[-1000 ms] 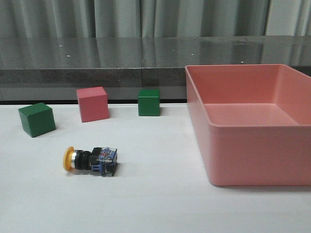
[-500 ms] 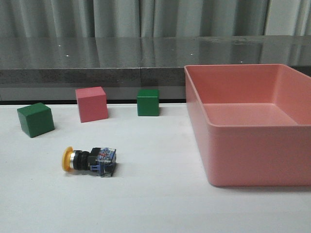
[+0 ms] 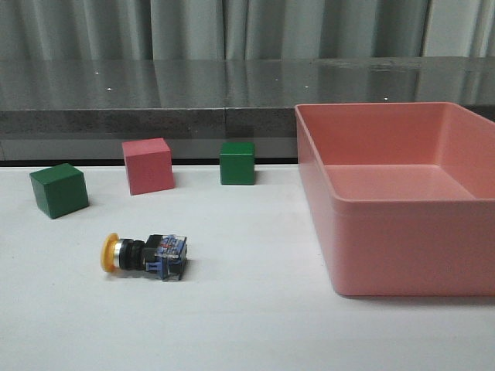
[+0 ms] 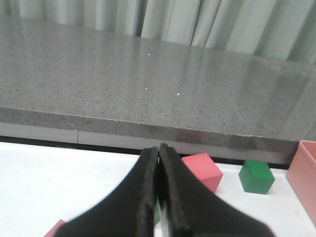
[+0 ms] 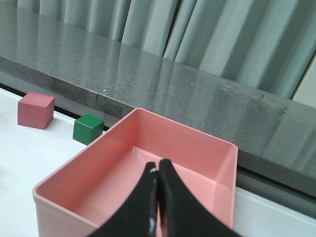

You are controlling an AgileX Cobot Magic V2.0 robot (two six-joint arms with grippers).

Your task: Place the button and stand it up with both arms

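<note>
Jaws pressed together; button [image 3: 145,255] on its side, cap leftward.

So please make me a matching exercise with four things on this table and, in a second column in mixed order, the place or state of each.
Things:
1. yellow-capped push-button with black body
2. pink cube
3. large pink plastic bin
4. left end effector

Places or states:
A. on the right side of the table
B. shut, holding nothing
C. lying on its side, cap pointing left
D. between two green cubes

Pairs: 1-C, 2-D, 3-A, 4-B
</note>
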